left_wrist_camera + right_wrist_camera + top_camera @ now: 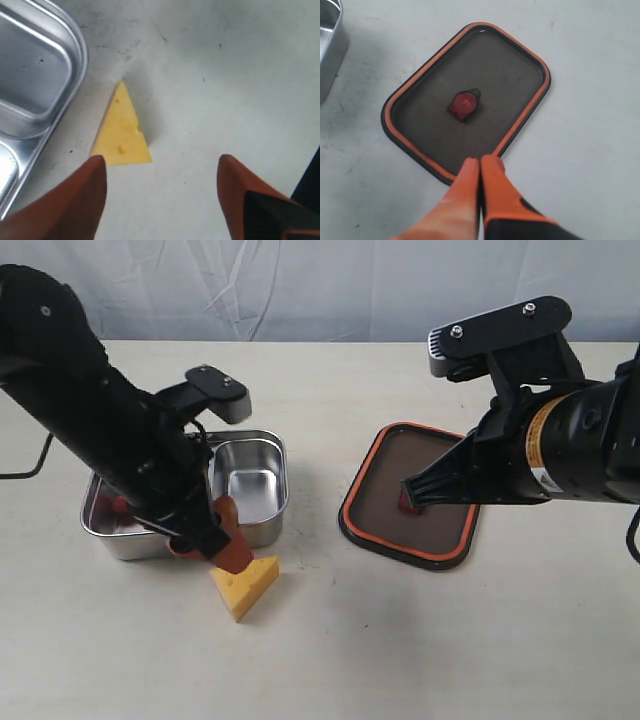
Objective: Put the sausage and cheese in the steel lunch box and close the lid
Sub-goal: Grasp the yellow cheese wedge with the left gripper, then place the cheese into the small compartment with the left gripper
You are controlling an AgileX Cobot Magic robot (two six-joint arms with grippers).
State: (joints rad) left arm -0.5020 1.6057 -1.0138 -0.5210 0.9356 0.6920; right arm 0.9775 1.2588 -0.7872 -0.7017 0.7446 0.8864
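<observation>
Yellow cheese (121, 131) lies just beside the steel lunch box (270, 525) under the left gripper (161, 165), its fingers spread wide and empty, while the lid (435, 90) rests well apart from the box beneath the right gripper (481, 162), fingers pressed together on nothing.

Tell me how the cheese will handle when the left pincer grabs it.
The cheese looks like rigid moulded plastic, so probably stiff and light. It lies flat on a broad face, so it should not roll or tip. Its tapering, smooth sides may let it squirt out of the left pincer unless gripped squarely.
</observation>
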